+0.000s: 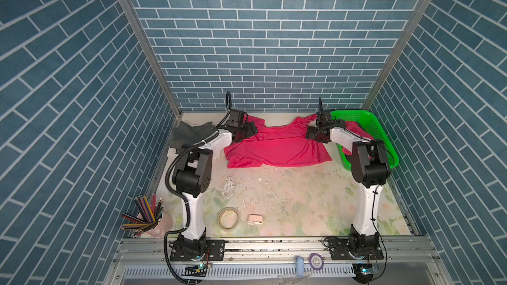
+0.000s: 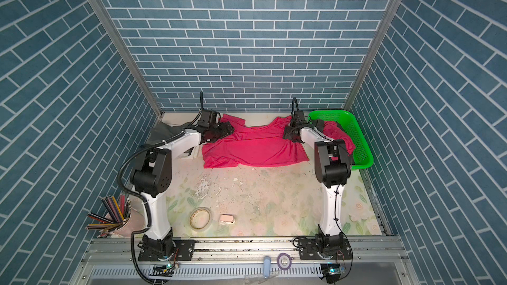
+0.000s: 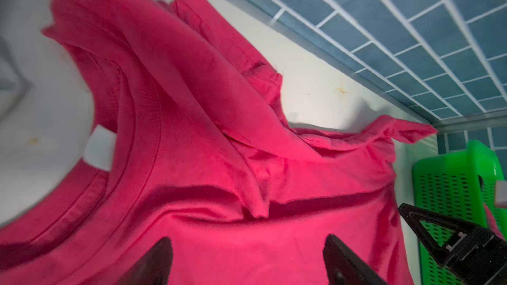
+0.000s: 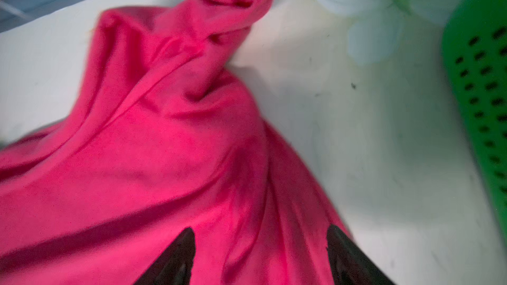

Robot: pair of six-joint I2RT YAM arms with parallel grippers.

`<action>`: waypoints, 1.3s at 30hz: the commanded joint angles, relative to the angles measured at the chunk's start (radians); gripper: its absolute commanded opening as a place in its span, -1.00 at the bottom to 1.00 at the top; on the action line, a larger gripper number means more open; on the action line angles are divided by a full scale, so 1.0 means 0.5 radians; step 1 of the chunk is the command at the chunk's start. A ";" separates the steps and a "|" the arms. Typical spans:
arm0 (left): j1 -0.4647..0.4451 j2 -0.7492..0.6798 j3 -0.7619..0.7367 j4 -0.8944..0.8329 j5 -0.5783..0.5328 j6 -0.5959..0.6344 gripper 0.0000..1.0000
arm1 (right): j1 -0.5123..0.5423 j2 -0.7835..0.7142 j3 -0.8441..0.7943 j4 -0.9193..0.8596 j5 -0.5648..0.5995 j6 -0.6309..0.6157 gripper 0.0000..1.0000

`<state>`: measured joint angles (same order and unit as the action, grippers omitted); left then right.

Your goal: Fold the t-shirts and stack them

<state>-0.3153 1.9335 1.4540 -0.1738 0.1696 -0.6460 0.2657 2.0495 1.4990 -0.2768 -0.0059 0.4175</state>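
A magenta-pink t-shirt (image 1: 274,149) (image 2: 252,149) lies spread and creased at the back of the table in both top views. Its white neck label (image 3: 100,150) shows in the left wrist view. My left gripper (image 1: 251,130) (image 3: 248,245) hovers open over the shirt's left shoulder, holding nothing. My right gripper (image 1: 311,134) (image 4: 260,231) stands open over the right shoulder, where the sleeve (image 4: 219,23) is twisted. A dark grey t-shirt (image 1: 189,132) lies crumpled at the back left. More pink cloth (image 1: 356,130) lies inside the green basket.
The green mesh basket (image 1: 384,143) (image 4: 477,78) stands at the back right, close beside my right arm. Near the front are a cup of coloured pencils (image 1: 148,217), a tape roll (image 1: 228,217) and a small white object (image 1: 255,219). Brick-patterned walls close three sides.
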 commanded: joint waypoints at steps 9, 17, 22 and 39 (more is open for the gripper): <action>0.137 -1.243 -1.060 -0.069 0.075 0.090 0.76 | 0.724 -0.837 -1.153 0.892 -0.371 0.531 0.89; 0.418 -1.428 -1.466 0.157 0.583 -0.088 0.76 | 1.100 -0.493 -1.164 1.298 -0.443 0.852 0.91; 0.470 -1.412 -1.490 0.148 0.649 -0.049 0.75 | 1.184 -0.300 -1.061 1.352 -0.443 0.898 0.92; 0.645 -1.394 -1.550 0.178 0.781 -0.016 0.76 | 1.170 0.007 -0.901 1.841 -0.504 0.520 0.88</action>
<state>-0.0048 1.2285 0.6884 -0.0971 0.5373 -0.6666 0.8516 2.0525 1.0645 0.5724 -0.2291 0.7574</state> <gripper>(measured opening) 0.878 0.949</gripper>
